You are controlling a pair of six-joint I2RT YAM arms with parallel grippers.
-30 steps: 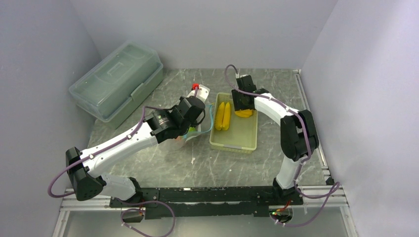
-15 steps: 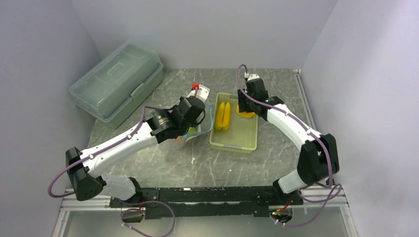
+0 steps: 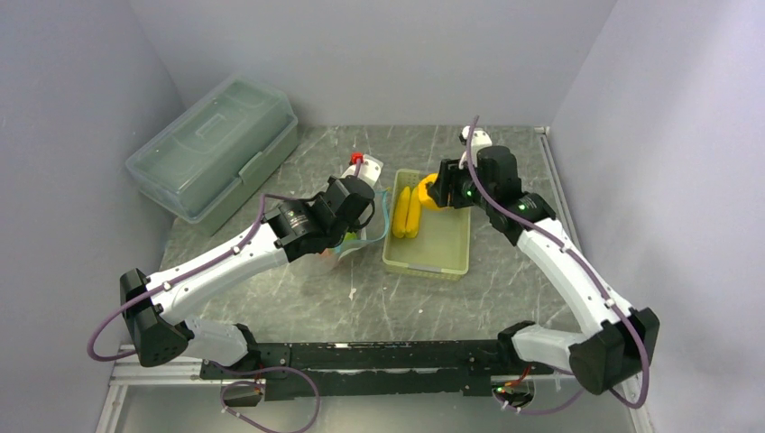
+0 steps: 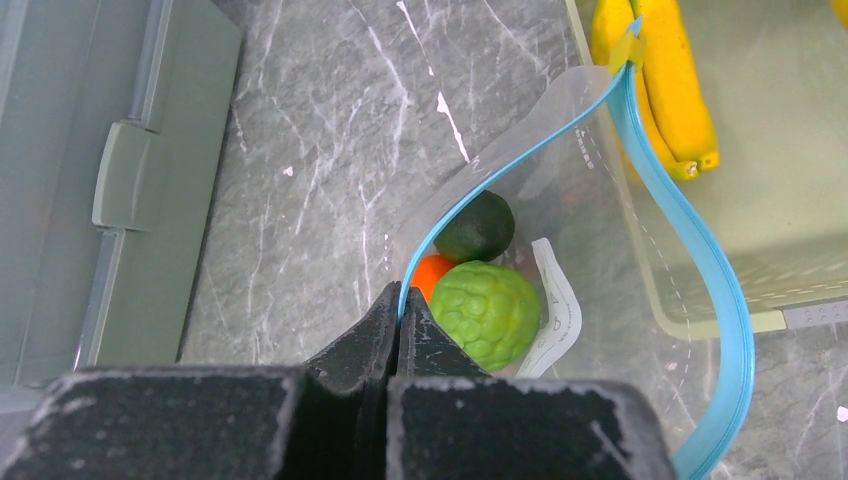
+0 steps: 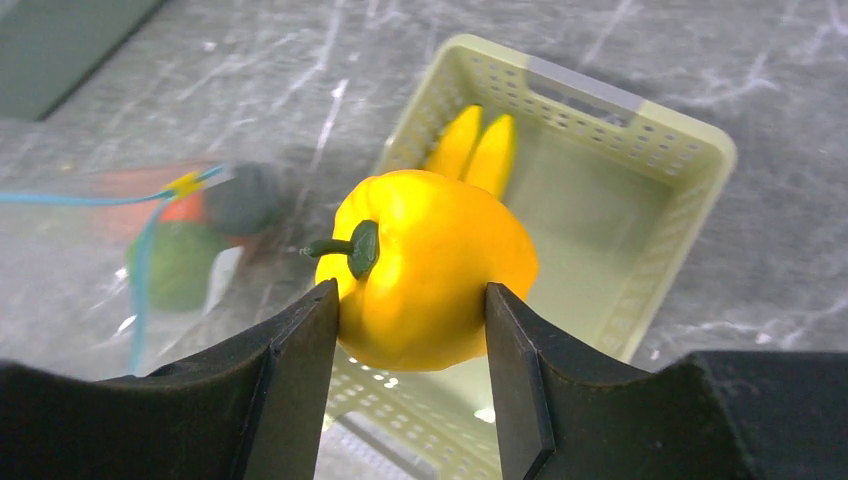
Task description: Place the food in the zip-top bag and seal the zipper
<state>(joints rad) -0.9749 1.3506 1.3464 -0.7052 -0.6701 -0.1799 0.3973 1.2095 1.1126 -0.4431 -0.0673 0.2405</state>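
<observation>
My left gripper [image 4: 398,300] is shut on the teal-blue zipper [image 4: 690,240] edge of the clear zip-top bag [image 4: 560,180] and holds its mouth open. Inside lie a dark green avocado [image 4: 476,227], an orange piece [image 4: 432,275] and a bumpy light green ball [image 4: 485,313]. My right gripper [image 5: 412,300] is shut on a yellow bell pepper [image 5: 428,268] with a green stem, held above the pale basket [image 5: 640,160]. From above the pepper [image 3: 429,192] hangs over the basket's far end [image 3: 437,268]. Two yellow bananas [image 3: 408,211] lie in the basket, also in the left wrist view [image 4: 660,70].
A large translucent lidded storage box [image 3: 213,147] stands at the back left. A white mount with a red plug sits on my left wrist. The grey walls close in on both sides and at the back.
My right gripper has lifted the yellow pepper out of the basket and the arm has swung right and upward. The left gripper and the bag have not moved.
</observation>
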